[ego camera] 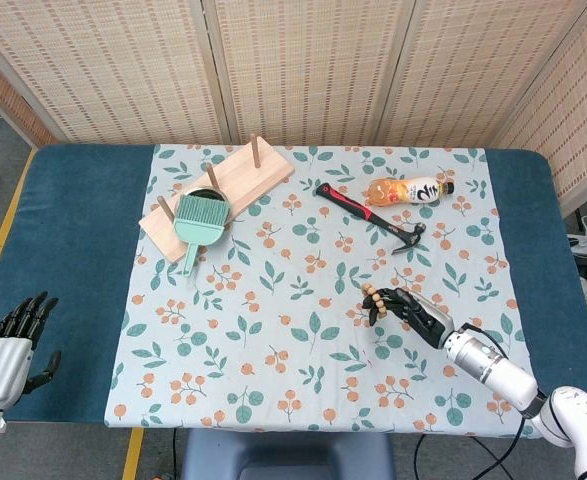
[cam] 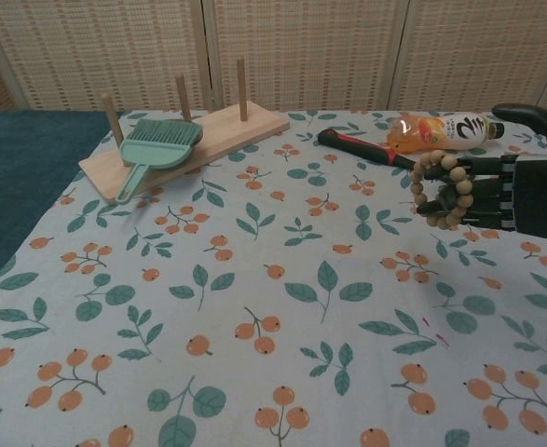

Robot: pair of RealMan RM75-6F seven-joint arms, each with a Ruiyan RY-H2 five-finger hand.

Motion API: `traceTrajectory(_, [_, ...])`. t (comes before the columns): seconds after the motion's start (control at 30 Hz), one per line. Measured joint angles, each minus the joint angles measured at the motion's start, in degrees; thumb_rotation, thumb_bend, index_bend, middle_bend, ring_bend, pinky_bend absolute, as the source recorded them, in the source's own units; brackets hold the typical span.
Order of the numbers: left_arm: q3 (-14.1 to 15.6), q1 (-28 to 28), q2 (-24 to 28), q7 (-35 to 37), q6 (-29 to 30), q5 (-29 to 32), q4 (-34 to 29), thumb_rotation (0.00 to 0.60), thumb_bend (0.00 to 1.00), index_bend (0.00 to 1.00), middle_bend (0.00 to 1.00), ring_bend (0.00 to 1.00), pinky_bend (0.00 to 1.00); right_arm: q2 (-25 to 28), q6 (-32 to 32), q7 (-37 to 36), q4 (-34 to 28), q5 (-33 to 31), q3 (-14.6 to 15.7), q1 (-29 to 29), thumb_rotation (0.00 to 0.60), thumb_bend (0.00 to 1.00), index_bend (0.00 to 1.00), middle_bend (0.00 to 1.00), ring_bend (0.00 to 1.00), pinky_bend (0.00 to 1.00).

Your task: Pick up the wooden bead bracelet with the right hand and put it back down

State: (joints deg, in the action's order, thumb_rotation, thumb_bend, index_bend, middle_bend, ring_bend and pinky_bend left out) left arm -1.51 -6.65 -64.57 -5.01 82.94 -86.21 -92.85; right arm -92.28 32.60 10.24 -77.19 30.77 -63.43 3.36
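The wooden bead bracelet (cam: 433, 189) hangs as a loop of pale round beads on the fingertips of my right hand (cam: 497, 191), lifted clear of the tablecloth. In the head view the bracelet (ego camera: 372, 299) shows at the tip of the same right hand (ego camera: 413, 310), right of the cloth's centre. The dark fingers curl through the loop and hold it. My left hand (ego camera: 11, 347) is held above the table's near left corner with fingers apart, holding nothing.
A red-and-black hammer (ego camera: 369, 217) and an orange drink bottle (ego camera: 409, 190) lie behind the right hand. A wooden peg board (ego camera: 219, 193) with a green dustpan brush (ego camera: 198, 222) sits at the back left. The floral cloth (ego camera: 273, 330) covers the table's middle.
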Motion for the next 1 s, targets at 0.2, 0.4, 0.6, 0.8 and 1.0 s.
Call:
traceTrajectory(0.2, [0.1,0.0,0.2,0.2,-0.1,0.0,-0.2,0.6,0.46,0.0,0.0,0.0,0.16,-0.1,-1.5,2.3,-1.5,0.0,-0.2,-1.4,0.199,0.65,0.5,0.52,0.19,0.0])
traceTrajectory(0.4, [0.1,0.2,0.4,0.9,0.2,-0.1,-0.2,0.6,0.46,0.0,0.0,0.0,0.16,-2.4,-1.5,5.2,-0.9,-1.0,-1.1,-3.4,0.303,0.61,0.58,0.59,0.21,0.0])
traceTrajectory(0.6, [0.2,0.3,0.8,1.7,0.5,-0.3,-0.1,0.6,0.46,0.0,0.0,0.0,0.16,-5.4,-0.5,9.5,1.6,-1.9,-3.1,-5.8,0.341,0.58,0.61,0.61,0.22,0.0])
traceTrajectory(0.8, [0.3,0.4,0.9,1.9,0.6,-0.5,-0.1,0.6,0.46,0.0,0.0,0.0,0.16,-6.6,0.8,10.8,4.2,-2.8,-4.4,-6.3,0.353,0.46,0.63,0.63,0.24,0.0])
traceTrajectory(1.0, [0.3,0.3,0.8,1.8,0.5,-0.5,-0.1,0.6,0.45,0.0,0.0,0.0,0.16,-7.1,1.2,10.6,6.4,-3.6,-5.1,-5.8,0.373,0.39,0.63,0.63,0.24,0.0])
